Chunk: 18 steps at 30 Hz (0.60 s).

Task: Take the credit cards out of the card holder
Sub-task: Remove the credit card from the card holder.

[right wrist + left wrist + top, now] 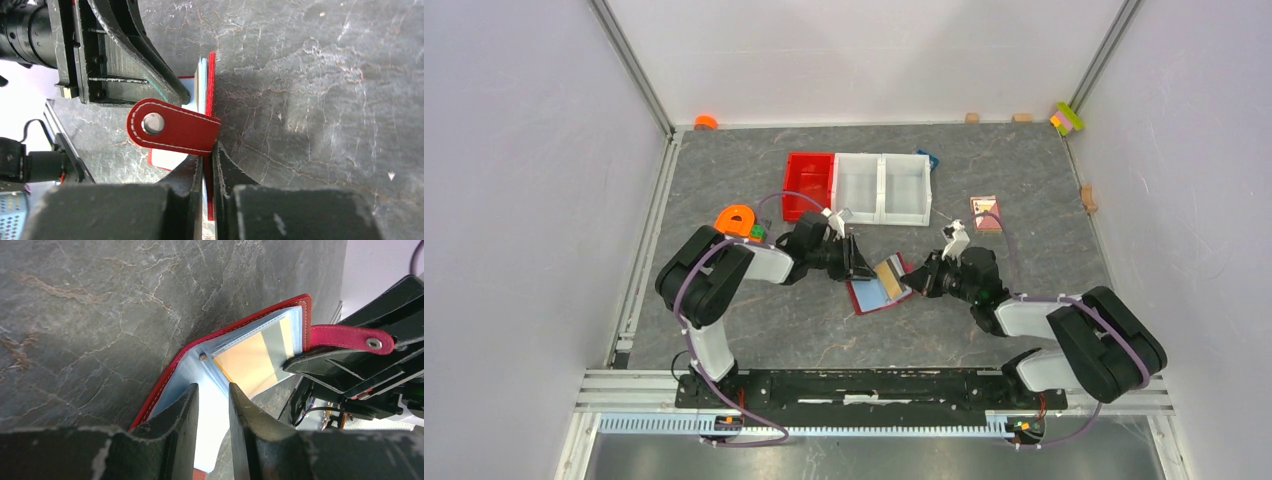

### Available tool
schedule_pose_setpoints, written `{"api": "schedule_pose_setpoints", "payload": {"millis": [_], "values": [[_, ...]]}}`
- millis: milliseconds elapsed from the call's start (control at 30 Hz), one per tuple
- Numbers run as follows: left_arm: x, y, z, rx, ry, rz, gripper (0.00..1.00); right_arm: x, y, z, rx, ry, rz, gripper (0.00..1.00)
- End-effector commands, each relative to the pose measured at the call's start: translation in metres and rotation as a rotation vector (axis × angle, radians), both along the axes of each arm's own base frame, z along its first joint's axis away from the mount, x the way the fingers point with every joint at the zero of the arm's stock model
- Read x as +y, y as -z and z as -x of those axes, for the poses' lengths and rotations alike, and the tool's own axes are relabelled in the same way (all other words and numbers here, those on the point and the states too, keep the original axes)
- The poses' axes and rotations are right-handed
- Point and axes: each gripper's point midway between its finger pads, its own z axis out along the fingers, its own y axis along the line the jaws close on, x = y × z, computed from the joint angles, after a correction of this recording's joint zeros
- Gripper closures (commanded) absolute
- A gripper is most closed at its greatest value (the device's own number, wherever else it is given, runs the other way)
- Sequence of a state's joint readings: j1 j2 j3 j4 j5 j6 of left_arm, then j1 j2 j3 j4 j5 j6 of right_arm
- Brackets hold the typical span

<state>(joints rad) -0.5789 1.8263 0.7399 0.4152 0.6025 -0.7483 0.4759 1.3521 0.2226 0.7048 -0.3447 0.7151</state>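
Note:
The dark red card holder [879, 287] lies open on the grey table between both arms. A tan-orange credit card [889, 272] sits in its clear sleeve, seen close in the left wrist view [250, 362]. My left gripper [859, 263] is at the holder's left side, its fingers [192, 412] apart over the pale lining [187, 367] with nothing pinched between them. My right gripper [209, 152] is shut on the holder's red cover edge [211, 90], just under the snap tab [175, 127]. Other credit cards are hidden.
A bright red bin [809, 185] and a white two-part bin [882, 187] stand behind the holder. A pink patterned card [986, 213] lies to the right, an orange object [739, 220] by the left arm. Small blocks [1067, 118] sit at the back wall.

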Motion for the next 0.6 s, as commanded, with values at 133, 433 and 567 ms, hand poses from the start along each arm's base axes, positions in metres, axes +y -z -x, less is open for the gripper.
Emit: {"api": "schedule_pose_setpoints", "payload": {"millis": [133,433,567], "values": [[0.011,0.021,-0.013,-0.041,0.013,-0.137,0.65,0.007,0.001,-0.013,-0.138,-0.184,0.18,0.72],[0.023,0.031,-0.019,-0.065,0.012,-0.242,0.65,0.02,-0.001,-0.022,-0.135,-0.23,0.16,0.52],[0.025,0.035,-0.023,-0.077,0.019,-0.279,0.65,0.024,-0.012,-0.031,-0.168,-0.228,0.146,0.4]]}}
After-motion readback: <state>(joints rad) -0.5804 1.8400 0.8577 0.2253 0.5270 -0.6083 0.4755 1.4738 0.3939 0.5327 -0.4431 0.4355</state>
